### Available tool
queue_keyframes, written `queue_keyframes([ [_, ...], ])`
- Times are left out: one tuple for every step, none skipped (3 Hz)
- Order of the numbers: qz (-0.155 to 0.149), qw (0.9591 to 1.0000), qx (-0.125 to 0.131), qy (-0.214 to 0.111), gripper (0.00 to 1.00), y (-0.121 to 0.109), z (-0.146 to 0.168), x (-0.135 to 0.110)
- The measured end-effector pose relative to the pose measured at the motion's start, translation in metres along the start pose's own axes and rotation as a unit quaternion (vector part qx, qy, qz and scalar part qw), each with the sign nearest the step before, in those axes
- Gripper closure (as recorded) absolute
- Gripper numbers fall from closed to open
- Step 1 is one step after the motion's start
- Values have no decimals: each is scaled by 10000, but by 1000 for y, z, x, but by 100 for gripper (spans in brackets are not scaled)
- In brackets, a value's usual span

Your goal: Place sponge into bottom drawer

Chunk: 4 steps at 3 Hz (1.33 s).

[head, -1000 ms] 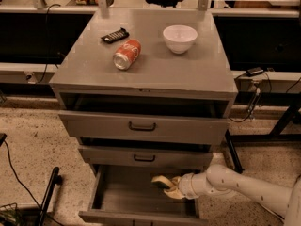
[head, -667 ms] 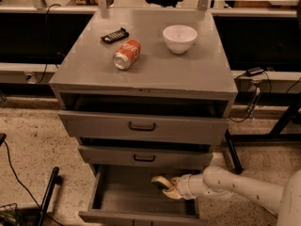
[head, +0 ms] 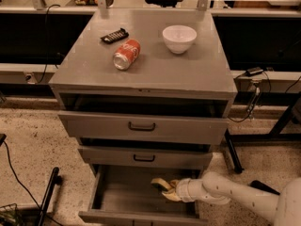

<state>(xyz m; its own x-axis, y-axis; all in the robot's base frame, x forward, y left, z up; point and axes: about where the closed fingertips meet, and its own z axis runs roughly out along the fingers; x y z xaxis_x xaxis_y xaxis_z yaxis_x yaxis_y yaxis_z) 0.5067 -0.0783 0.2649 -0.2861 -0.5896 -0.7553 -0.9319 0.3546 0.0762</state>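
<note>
Camera view, arm (head: 235, 197) low, gripper (head: 169, 191) holding sponge (head: 159, 183) in bottom drawer (head: 123, 197)

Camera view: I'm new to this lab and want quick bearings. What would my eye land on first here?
First, the white arm coming in from the lower right, its hand inside the pulled-out bottom drawer with the pale-yellow sponge at its tip. Next, on the grey cabinet top, a red soda can lies on its side, with a white bowl to its right.
</note>
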Motion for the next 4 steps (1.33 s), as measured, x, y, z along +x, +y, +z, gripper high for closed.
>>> queue_keyframes([
  [-94, 9988, -121, -471, 52, -4, 7, 13],
  [-188, 9968, -303, -721, 29, -6, 12, 21],
  [-195, 9966, -334, -734, 6, -5, 12, 20],
  [-195, 9965, -347, -738, 0, -4, 14, 19],
])
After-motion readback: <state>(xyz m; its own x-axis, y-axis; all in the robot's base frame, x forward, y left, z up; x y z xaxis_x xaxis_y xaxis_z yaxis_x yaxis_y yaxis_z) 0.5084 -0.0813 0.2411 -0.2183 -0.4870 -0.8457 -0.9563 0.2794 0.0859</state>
